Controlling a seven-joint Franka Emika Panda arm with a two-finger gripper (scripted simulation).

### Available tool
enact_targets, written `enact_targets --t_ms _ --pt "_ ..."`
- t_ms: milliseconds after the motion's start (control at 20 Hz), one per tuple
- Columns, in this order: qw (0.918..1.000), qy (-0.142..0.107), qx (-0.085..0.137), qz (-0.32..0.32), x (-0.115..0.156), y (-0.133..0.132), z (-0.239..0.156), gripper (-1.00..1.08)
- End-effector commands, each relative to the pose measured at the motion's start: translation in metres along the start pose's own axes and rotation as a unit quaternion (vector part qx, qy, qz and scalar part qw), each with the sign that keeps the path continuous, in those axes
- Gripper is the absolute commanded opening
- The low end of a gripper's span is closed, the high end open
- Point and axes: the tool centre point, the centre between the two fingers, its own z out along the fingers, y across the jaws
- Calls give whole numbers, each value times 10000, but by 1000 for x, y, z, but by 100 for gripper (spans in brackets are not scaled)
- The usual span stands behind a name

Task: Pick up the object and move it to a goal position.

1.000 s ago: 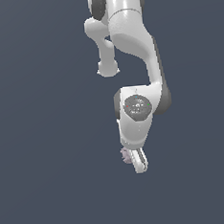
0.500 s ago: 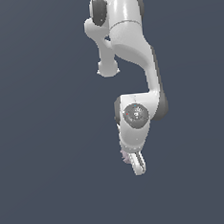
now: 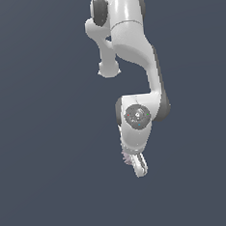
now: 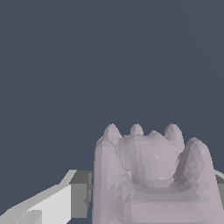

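Observation:
The object (image 3: 124, 156) is a small knobbly pale pinkish-grey lump, showing at the edge of the white gripper (image 3: 138, 168) in the exterior view, mostly hidden by the hand. In the wrist view the object (image 4: 153, 175) fills the space between the two fingers (image 4: 78, 194). One grey pad presses its side, and the other finger only shows at the picture's edge. The gripper is shut on the object. No goal marker shows in either view.
The white arm (image 3: 128, 45) reaches down from the top of the exterior view, its round wrist joint (image 3: 137, 116) just above the hand. Everything around it is a plain dark blue-grey background with no visible surface or edge.
The wrist and gripper have shifted slightly lower and toward the exterior view's left, and the hand has turned a little. The lump has stayed in the gripper.

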Motion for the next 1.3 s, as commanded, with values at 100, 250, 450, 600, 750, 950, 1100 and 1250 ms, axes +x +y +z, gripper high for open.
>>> enact_targets --t_ms 100,250,450,600,750,950,1100,1250 --pt "10000 0 2 0 0 0 0 -100" --pt "10000 0 2 0 1 2 -2 -100" --pt "10000 0 2 0 4 7 -7 -100" --pt "10000 0 2 0 7 13 -14 -100" --pt "10000 -3 1 0 12 22 -22 -100" --pt "10000 -5 1 0 21 39 -39 -100" --pt "10000 -9 1 0 30 55 -55 -100" --pt "10000 -15 1 1 40 73 -74 -100"
